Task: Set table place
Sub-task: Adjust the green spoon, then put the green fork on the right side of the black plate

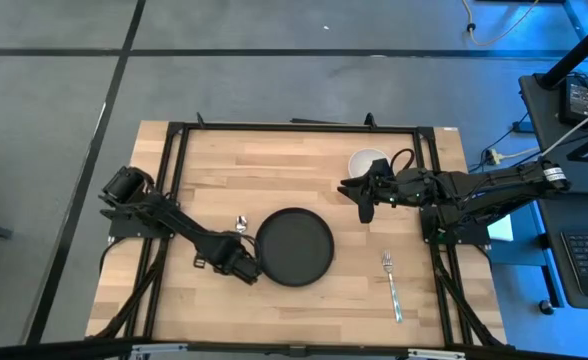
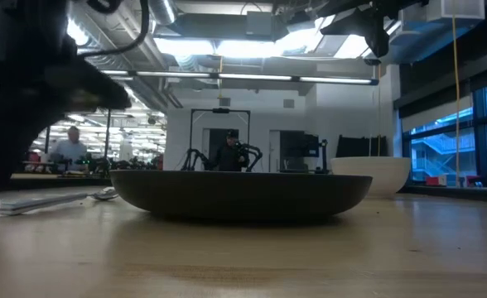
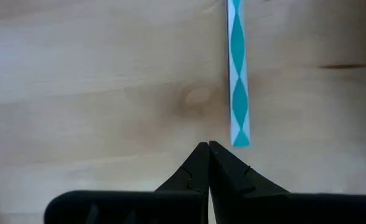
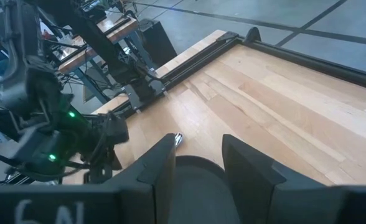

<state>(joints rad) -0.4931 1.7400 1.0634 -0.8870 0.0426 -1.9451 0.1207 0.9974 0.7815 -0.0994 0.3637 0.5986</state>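
A: Which step? Plate (image 1: 294, 246) sits mid-tabletop (image 1: 304, 165), fork (image 1: 391, 287) right, spoon (image 1: 241, 223) left.
B: Left hand (image 1: 244, 268), pressed together, empty beside the plate; right hand (image 1: 364, 192) spread near the bowl (image 1: 366, 160). Likely grasp the fork next.

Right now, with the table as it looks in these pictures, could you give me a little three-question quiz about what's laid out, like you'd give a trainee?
1. True or false: the fork lies on the black plate.
2. Multiple choice: the white bowl sits A) near the table's far edge by the right arm, B) on the plate, C) beside the spoon.
3. Fill in: the left gripper, at the plate's left rim, has its fingers ____, while the right gripper near the bowl is open.

Key: 1 false, the fork lies on bare wood right of the plate; 2 A; 3 shut.
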